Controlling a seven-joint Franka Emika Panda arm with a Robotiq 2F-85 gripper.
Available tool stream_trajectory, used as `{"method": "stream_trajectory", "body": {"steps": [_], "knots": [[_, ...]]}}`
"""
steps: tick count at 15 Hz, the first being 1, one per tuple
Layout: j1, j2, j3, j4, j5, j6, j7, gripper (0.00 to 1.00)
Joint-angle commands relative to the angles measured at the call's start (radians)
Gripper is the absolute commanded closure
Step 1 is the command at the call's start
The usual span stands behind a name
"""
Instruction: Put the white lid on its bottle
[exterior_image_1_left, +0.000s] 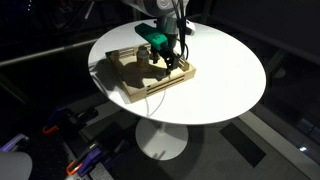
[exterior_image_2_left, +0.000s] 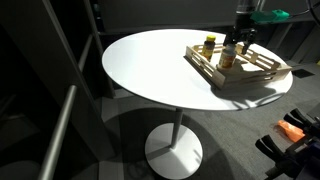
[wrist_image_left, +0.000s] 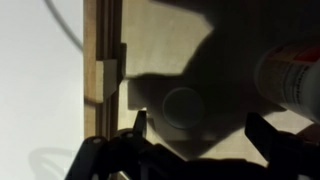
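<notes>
In the wrist view the white lid (wrist_image_left: 182, 108) lies flat on the floor of the wooden tray (wrist_image_left: 100, 50), in the gripper's shadow. My gripper (wrist_image_left: 200, 130) is open and empty, with its two fingers either side of the lid and the lid closer to the left finger. The white bottle with an orange label (wrist_image_left: 295, 75) shows at the right edge. In an exterior view the gripper (exterior_image_2_left: 238, 48) hangs over the tray (exterior_image_2_left: 235, 78) next to the bottle (exterior_image_2_left: 229, 58). The gripper (exterior_image_1_left: 165, 55) also shows over the tray (exterior_image_1_left: 140, 88), which hides the lid.
A darker bottle with a yellow cap (exterior_image_2_left: 209, 44) stands in the tray beside the white one. The tray sits on a round white pedestal table (exterior_image_2_left: 150, 60). A thin cable's shadow lies on the table by the tray's wall.
</notes>
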Motion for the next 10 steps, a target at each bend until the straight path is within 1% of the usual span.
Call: {"method": "stream_trajectory", "body": {"steps": [1, 8, 9, 10], "knots": [[0.022, -0.004, -0.023, -0.011, -0.018, 0.007, 0.044, 0.0], [0.037, -0.009, -0.039, -0.049, -0.022, 0.073, 0.081, 0.0], [0.039, -0.009, -0.04, -0.055, -0.024, 0.085, 0.084, 0.02], [0.042, -0.009, -0.042, -0.059, -0.026, 0.096, 0.089, 0.13]]}}
